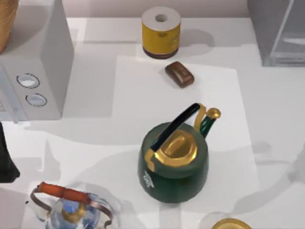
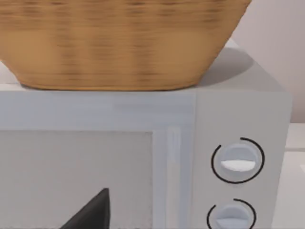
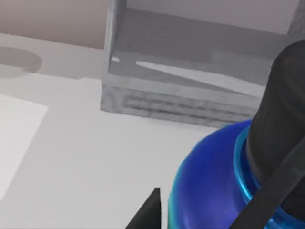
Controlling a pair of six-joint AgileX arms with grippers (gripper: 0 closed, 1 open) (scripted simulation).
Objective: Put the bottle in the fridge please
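The bottle (image 3: 209,186) is blue with a black cap and sits very close in the right wrist view. My right gripper (image 3: 214,212) is shut on it, with one dark fingertip (image 3: 148,213) against its side and the other crossing in front of it by the cap. Just beyond stands the fridge (image 3: 190,62), a mid-grey box with a glassy panel. It also stands at the table's far right corner as the fridge (image 1: 279,33). My left arm (image 1: 6,160) is parked at the table's left edge, facing the microwave.
A light-grey microwave (image 1: 40,71) with two dials stands at the left, a wicker basket (image 2: 119,43) on top. A green kettle (image 1: 174,160) sits mid-table, a yellow roll (image 1: 161,32) and a brown block (image 1: 179,74) behind it. A glass kettle (image 1: 71,210) is near the front left.
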